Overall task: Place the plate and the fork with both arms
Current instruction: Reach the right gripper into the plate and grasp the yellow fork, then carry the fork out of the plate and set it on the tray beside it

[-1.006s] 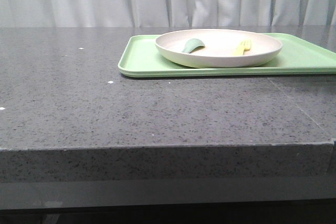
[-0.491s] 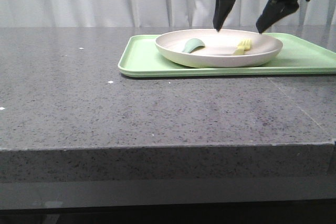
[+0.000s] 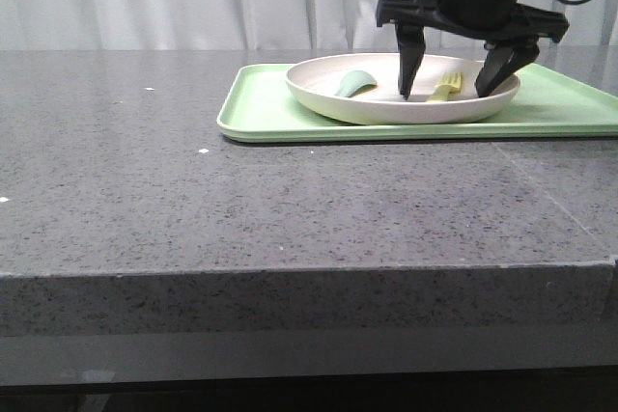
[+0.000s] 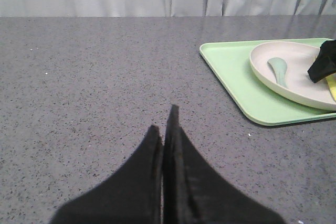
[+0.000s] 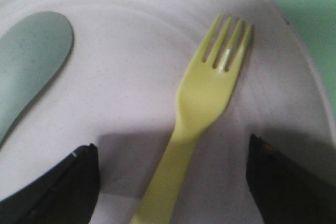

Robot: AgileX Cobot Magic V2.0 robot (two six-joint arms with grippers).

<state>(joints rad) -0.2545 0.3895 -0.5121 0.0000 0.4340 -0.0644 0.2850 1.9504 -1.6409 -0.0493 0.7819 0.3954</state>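
Note:
The cream plate (image 3: 386,103) sits on a light-green tray (image 3: 261,108) at the back right of the table. The pale-yellow fork (image 3: 446,87) lies in the plate on its right side. My right gripper (image 3: 454,96) is open and lowered into the plate, one finger on each side of the fork's handle, not touching it. In the right wrist view the fork (image 5: 202,103) lies between the open fingers (image 5: 63,182). My left gripper (image 4: 164,121) is shut and empty over bare table, left of the tray (image 4: 236,77) and plate (image 4: 294,85).
A grey-green spoon (image 3: 354,83) lies in the plate's left side, also seen in the right wrist view (image 5: 31,56) and left wrist view (image 4: 279,71). The grey speckled table (image 3: 193,200) ends at a front edge. White curtains hang behind.
My right arm came into view from above and lowered, open, into the plate around the fork. Plate, fork, spoon and tray have not moved.

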